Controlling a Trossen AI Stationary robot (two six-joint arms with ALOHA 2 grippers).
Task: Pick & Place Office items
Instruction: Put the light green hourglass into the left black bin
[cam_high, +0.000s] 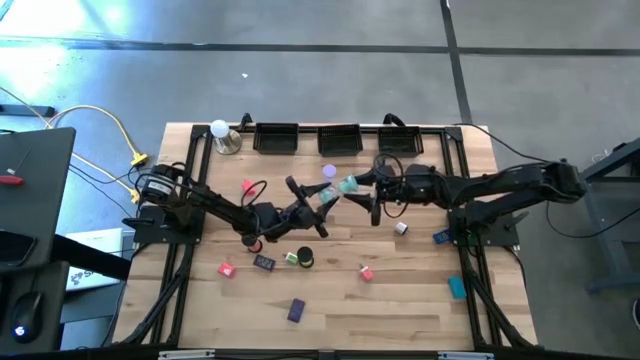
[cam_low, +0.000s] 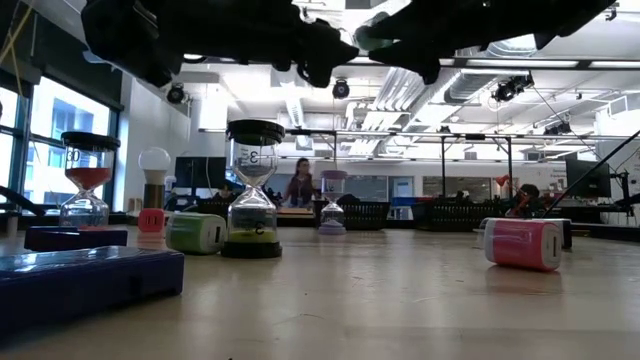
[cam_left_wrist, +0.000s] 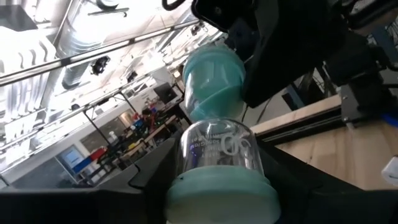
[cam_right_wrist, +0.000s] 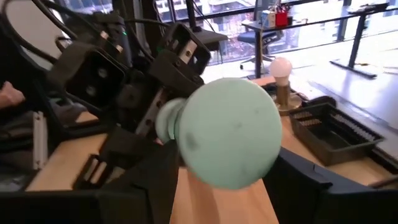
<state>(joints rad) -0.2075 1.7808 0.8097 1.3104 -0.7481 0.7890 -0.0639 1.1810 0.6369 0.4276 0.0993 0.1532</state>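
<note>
Both arms meet above the table's middle, sharing one teal sand timer held in the air. In the left wrist view the left gripper pinches the timer at one teal end cap, its fingers on either side. In the right wrist view the right gripper clamps the opposite cap, with the left gripper's dark body just behind it. Two grips on one item suggest a hand-over: each arm takes an end so the glass waist stays free and the timer cannot drop while it changes sides. I judge the transfer is midway, neither grip released.

The other items lie scattered on the table: a lilac timer far of centre, a black timer and a pink block nearer, a purple block nearest, a teal block to the right. Three black trays line the far edge, likely where the items go. A white bulb stands at the far left.
</note>
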